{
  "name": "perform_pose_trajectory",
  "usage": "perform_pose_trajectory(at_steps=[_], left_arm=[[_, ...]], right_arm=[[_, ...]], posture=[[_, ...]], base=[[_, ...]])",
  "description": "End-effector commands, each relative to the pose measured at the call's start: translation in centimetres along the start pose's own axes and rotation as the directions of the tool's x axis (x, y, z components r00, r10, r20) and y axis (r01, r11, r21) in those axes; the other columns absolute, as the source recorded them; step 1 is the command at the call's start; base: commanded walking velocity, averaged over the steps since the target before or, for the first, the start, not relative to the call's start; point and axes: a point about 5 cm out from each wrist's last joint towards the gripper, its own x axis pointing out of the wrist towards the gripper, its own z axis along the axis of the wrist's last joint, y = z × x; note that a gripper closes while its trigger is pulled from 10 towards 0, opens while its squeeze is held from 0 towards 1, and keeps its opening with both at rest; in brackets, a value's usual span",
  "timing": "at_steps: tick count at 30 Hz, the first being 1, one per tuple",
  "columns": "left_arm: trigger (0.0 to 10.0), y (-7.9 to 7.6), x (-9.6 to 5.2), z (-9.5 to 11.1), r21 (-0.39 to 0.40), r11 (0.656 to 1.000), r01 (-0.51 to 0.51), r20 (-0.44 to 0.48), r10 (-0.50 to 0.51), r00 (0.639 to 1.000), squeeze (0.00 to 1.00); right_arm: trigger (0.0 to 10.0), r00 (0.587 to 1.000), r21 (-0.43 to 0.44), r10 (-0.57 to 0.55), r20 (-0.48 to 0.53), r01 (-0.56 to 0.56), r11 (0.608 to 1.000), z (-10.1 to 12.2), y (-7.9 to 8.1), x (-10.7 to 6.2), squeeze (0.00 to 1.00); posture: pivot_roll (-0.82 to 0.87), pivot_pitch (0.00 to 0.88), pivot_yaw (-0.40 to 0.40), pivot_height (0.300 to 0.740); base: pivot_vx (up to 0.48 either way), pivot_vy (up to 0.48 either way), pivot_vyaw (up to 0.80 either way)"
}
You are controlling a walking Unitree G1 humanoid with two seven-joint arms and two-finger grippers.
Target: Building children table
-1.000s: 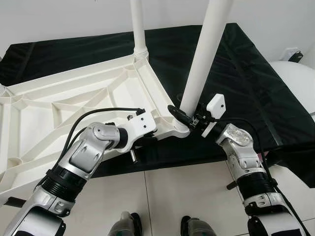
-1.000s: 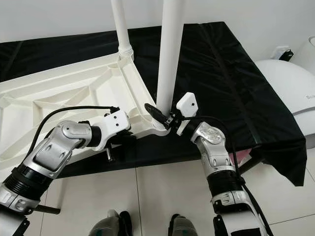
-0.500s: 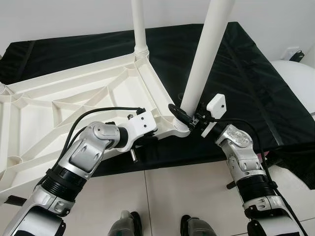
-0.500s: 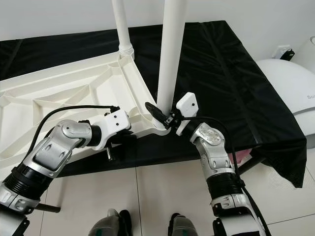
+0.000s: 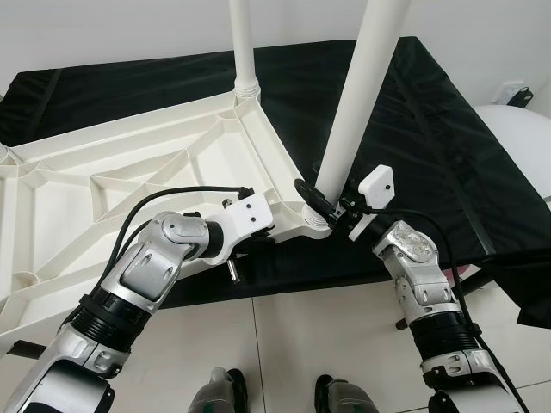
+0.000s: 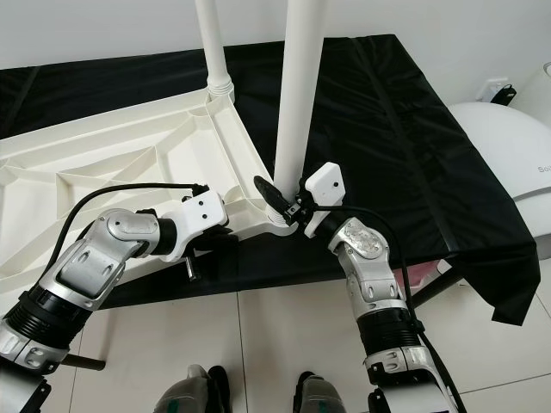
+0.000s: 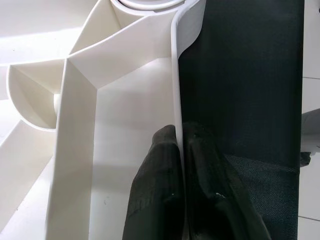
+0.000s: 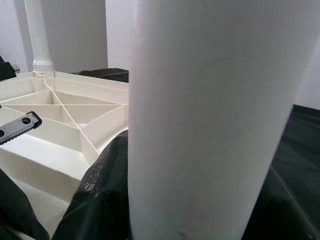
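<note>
The white children's table top [image 5: 112, 185] lies upside down on a black-covered table [image 5: 413, 112], ribs facing up. One white leg [image 5: 244, 52] stands in the far corner socket. A second white leg [image 5: 357, 95] rises, slightly tilted, from the near corner socket [image 5: 317, 225]. My right gripper [image 5: 320, 200] is shut around this leg just above the socket; in the right wrist view the leg [image 8: 210, 115] sits between the black fingers [image 8: 97, 192]. My left gripper [image 7: 179, 132] is shut on the table top's near rim [image 7: 175, 75], one finger on each side.
The black cloth hangs over the table's front edge [image 5: 284, 280] above the tiled floor [image 5: 284, 344]. A rounded white object [image 6: 508, 146] stands at the right, with a wall plug [image 6: 499, 90] behind it. My feet [image 5: 219, 396] are right below the edge.
My right forearm has swung slightly inward while its gripper stays on the near leg. The left arm and table top have kept their place.
</note>
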Motion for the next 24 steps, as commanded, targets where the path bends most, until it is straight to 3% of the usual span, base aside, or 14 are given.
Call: perform_pose_trajectory(at_steps=[1, 24], left_arm=[[10.0, 1.2, -0.8, 1.0, 0.045, 0.995, -0.083, 0.018, 0.083, 0.996, 0.0], [10.0, 1.3, -0.8, 1.1, 0.048, 0.995, -0.086, 0.022, 0.085, 0.996, 0.0]], right_arm=[[10.0, 0.998, 0.043, 0.017, -0.061, -0.014, 0.999, -1.5, 1.0, -0.4, 0.0], [10.0, 0.997, 0.025, -0.073, -0.02, 0.073, 0.997, -0.9, 2.0, -0.3, 0.0]], posture=[[-0.1, 0.178, 0.053, 0.74], [-0.11, 0.173, 0.051, 0.74]], base=[[0.0, 0.0, 0.0], [0.0, 0.0, 0.0]])
